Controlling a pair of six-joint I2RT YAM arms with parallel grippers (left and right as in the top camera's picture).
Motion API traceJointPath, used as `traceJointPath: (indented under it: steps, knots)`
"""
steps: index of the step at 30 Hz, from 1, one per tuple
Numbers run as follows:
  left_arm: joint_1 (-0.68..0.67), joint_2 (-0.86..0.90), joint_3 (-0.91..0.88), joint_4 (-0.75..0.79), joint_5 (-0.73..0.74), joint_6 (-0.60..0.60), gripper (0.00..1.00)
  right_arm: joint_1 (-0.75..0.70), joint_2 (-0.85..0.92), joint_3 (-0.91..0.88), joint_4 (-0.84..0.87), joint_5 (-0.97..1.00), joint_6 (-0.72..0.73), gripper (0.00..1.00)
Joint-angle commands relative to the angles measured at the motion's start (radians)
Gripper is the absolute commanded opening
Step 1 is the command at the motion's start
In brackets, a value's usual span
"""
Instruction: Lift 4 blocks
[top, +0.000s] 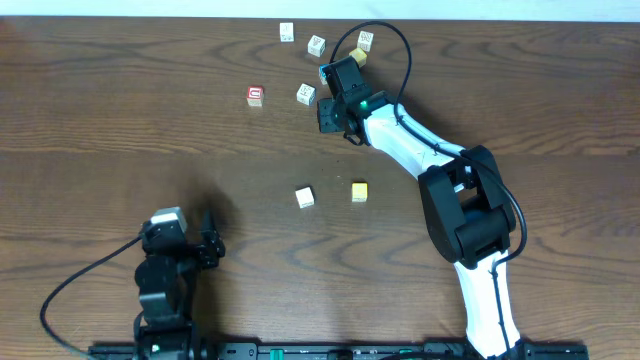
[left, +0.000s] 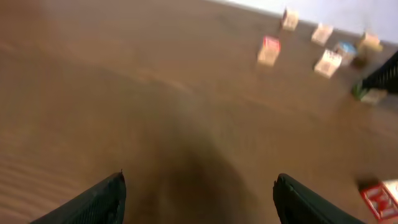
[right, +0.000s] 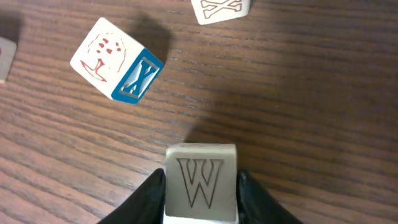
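My right gripper (top: 340, 90) (right: 200, 205) is shut on a cream block (right: 200, 183) printed with a W, its fingers (right: 149, 199) pressed against both sides. The arm hides that block from overhead. Just ahead lie a white block with a blue X face (right: 118, 59) (top: 324, 72) and another printed block (right: 221, 9). A white block (top: 304, 196) and a pale yellow one (top: 359, 190) sit mid-table. My left gripper (top: 207, 246) (left: 199, 193) hangs open over bare wood at the near left.
More small cubes lie at the far side: a red-faced one (top: 255, 96) (left: 268, 50), white ones (top: 305, 94) (top: 287, 32) (top: 316, 44) (top: 365, 40) and a tan one (top: 357, 56). The right arm's cable (top: 400, 45) loops over them.
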Motion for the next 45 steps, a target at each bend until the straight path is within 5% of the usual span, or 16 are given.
traceJointPath:
  steps: [1,9,15,22,29,45]
  knots:
    - [0.004,0.069,0.023,0.063,0.047,-0.020,0.76,0.012,0.000,0.021,0.003,0.014,0.001,0.25]
    - [0.004,0.133,0.023,0.200,0.106,-0.020,0.76,0.008,-0.030,0.054,-0.065,0.045,-0.004,0.01]
    - [0.004,0.133,0.056,0.315,0.283,-0.020,0.76,-0.034,-0.192,0.085,-0.235,0.157,-0.016,0.01]
    - [0.003,0.134,0.237,0.114,0.277,0.000,0.76,-0.104,-0.441,0.084,-0.380,0.164,-0.058,0.01]
    - [0.003,0.134,0.352,-0.032,0.279,0.068,0.77,-0.131,-0.496,0.000,-0.587,0.163,-0.063,0.01]
    - [0.005,0.134,0.352,-0.187,0.279,0.041,0.77,-0.045,-0.699,-0.681,-0.245,0.047,0.097,0.01]
